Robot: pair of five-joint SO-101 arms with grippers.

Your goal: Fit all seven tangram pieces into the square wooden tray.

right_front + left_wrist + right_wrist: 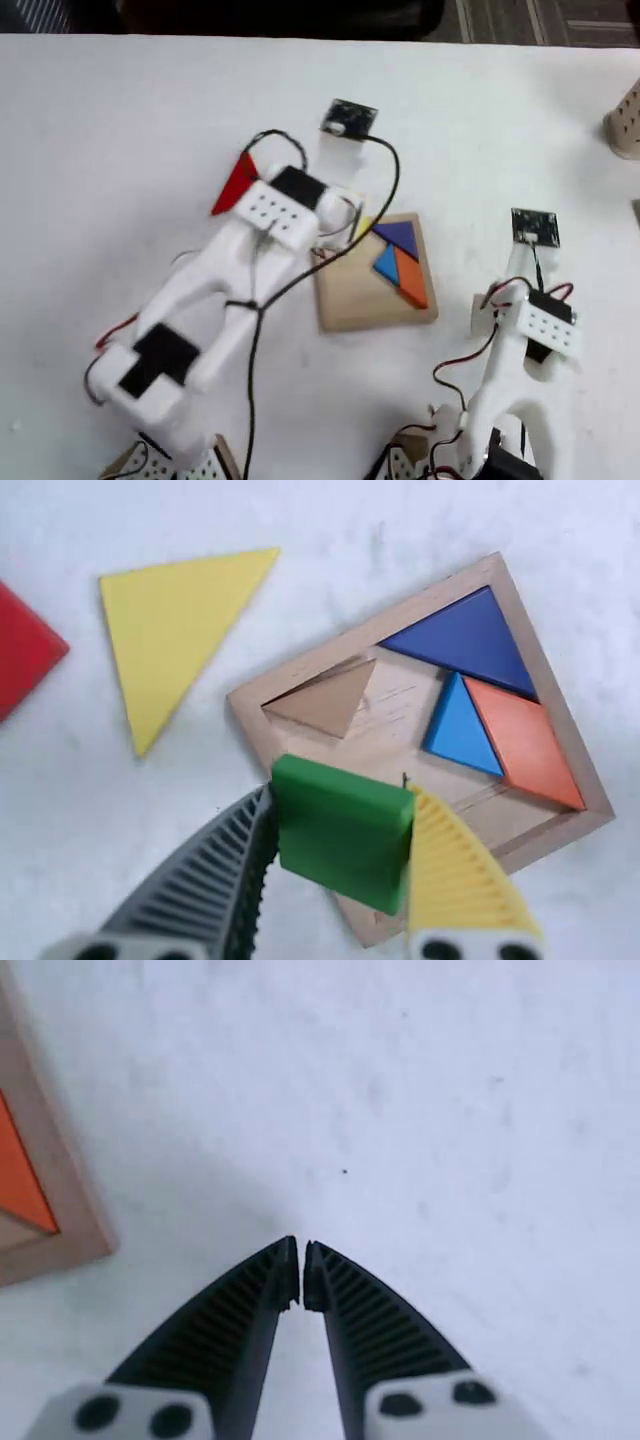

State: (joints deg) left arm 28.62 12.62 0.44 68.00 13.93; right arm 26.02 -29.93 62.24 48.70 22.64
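Left gripper (342,815) is clamped on the green square (340,832), one finger on each of two opposite sides, holding it clear above the tray (360,638) at its rim. In the high view the tray (350,300) sits just right of centre frame, and the left arm comes in from lower left to the tray's upper-left corner. Four pieces are seated: dark blue triangle (465,640), light blue triangle (458,730) and orange piece (525,740) packed together touching, and tan triangle (325,700) apart from them near a corner. Yellow triangle (170,630) and red piece (20,655) lie loose on the table (450,1110); in the high view the red piece (237,183) shows upper left of the tray. Key relation: bare tray floor lies just beyond the fingertips, between the tan and light blue triangles. The square's edges look skewed to the rim, so a wrist turn is probably needed before lowering. Right gripper (302,1270) is closed on nothing, over bare table off a tray corner, lower right in the high view. The left arm is the nearer one.
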